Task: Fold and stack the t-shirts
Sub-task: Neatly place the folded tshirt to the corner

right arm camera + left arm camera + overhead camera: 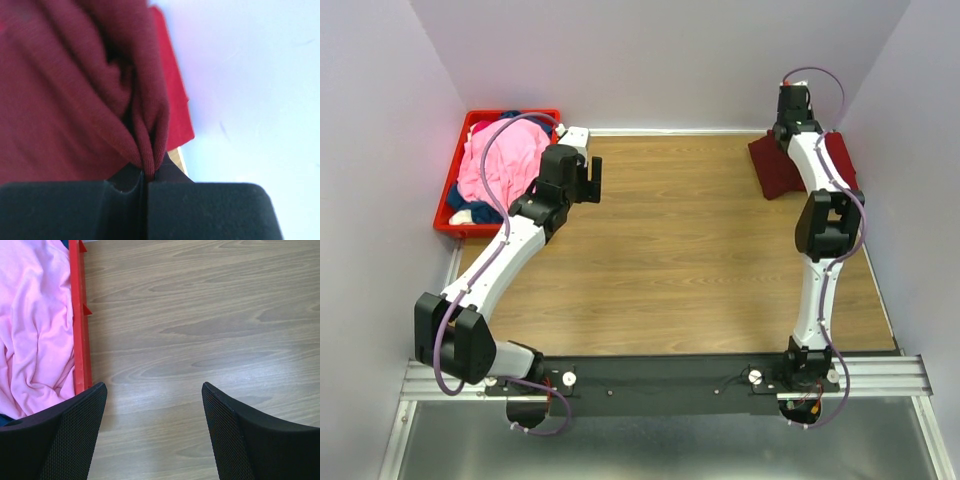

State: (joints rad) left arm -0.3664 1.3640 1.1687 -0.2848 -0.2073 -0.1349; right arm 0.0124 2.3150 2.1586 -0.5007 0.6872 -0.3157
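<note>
Maroon shirt [772,168] half hidden behind right arm [825,220] from above, blurred and cut off top and left at the wrist, pink shirt [35,330] cropped by left wrist view's edge, navy shirt [463,194] mostly buried under it

I see a pink t-shirt [505,160], a dark maroon t-shirt [775,165] and a bright red crate [80,315]. The table [690,260] is brown with wavy wood lines.

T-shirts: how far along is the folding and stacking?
No finished stack shows. In hand: the right gripper, jaws shut, pinches a fold of the maroon t-shirt at the far right of the table. Remaining: the pink t-shirt and others heaped in the red crate, beside the open left gripper.
</note>
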